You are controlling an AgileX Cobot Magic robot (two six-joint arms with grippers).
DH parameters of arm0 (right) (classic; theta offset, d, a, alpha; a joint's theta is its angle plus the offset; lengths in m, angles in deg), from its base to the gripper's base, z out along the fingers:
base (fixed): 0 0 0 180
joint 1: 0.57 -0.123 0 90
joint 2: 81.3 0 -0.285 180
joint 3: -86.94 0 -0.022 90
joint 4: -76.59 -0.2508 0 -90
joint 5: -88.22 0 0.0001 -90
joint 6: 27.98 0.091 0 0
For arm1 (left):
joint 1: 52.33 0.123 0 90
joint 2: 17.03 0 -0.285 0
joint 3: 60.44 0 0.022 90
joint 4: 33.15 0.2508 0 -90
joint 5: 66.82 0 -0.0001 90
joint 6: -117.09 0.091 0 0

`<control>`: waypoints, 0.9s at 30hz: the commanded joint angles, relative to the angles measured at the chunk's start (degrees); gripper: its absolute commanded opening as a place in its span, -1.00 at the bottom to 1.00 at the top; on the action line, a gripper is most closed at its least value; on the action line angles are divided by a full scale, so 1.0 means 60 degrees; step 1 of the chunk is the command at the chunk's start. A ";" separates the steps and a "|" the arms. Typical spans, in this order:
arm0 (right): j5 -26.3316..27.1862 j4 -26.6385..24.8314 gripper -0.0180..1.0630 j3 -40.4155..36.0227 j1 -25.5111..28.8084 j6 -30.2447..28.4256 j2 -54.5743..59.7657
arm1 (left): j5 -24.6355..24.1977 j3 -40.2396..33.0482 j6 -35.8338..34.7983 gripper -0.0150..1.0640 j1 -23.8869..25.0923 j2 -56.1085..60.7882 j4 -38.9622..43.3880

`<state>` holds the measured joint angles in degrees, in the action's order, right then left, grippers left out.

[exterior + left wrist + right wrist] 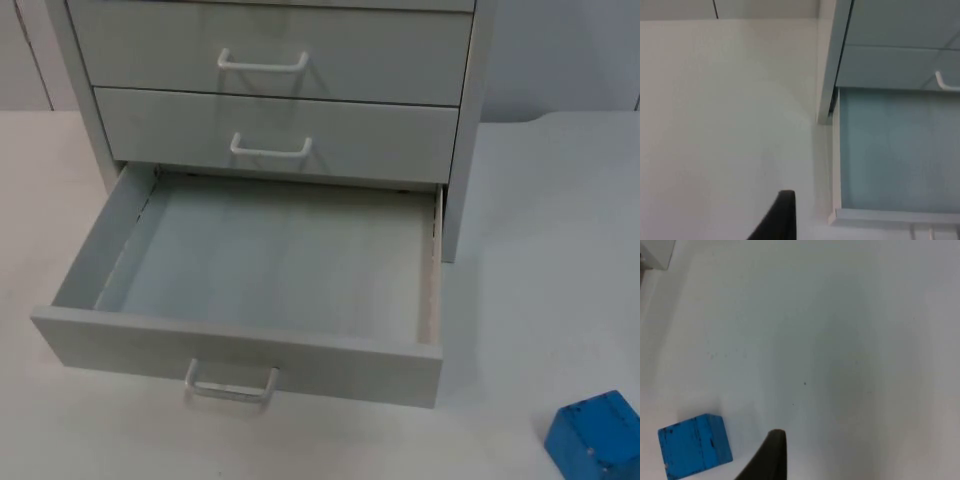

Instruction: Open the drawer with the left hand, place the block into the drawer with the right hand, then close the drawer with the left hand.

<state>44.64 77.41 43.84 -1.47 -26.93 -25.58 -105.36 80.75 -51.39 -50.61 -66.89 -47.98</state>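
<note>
The grey cabinet's bottom drawer is pulled far out, its inside bare, its white handle facing the table's front. A blue block lies on the white table to the right of the drawer, near the front edge. My left gripper hovers over the table just outside the drawer's side wall, holding nothing. My right gripper hangs above the table close beside the blue block, apart from it.
Two upper drawers stay shut, each with a white handle. A corner of the cabinet is seen from the right wrist. Bare white table stretches between cabinet and block.
</note>
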 commanded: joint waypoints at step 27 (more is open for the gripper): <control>-0.0614 -0.0697 0.95 0.0052 0.0057 -0.0174 -0.0033 | -0.2065 0.0022 0.0003 0.98 0.0021 0.3350 -0.0007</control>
<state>41.41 74.05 43.84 -1.47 -27.26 -25.58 -117.39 80.75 -51.39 -50.61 -47.38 -48.38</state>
